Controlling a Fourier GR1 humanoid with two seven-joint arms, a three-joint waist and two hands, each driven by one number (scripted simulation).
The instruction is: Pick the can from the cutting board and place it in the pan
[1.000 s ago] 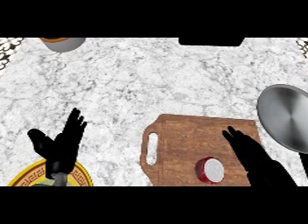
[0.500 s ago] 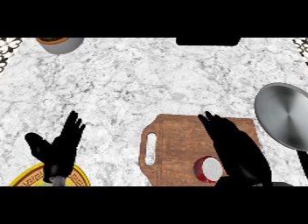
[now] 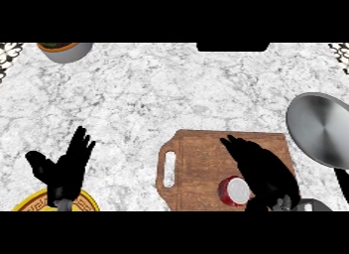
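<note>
A red can with a white top [image 3: 234, 191] lies on the wooden cutting board [image 3: 199, 163], near its front edge. My right hand [image 3: 260, 167] hovers over the board with straight fingers, just right of the can and partly covering it. The grey pan [image 3: 325, 130] sits to the right of the board, its dark handle [image 3: 347, 186] pointing toward me. My left hand [image 3: 63, 168] rests open at the lower left, fingers up.
A yellow patterned plate [image 3: 57, 204] peeks out under my left hand at the bottom edge. A grey bowl [image 3: 65, 50] stands at the far left back. A dark object [image 3: 232, 46] sits at the back edge.
My right hand has slid left across the cutting board, ending over and beside the can. The left hand has stayed put.
</note>
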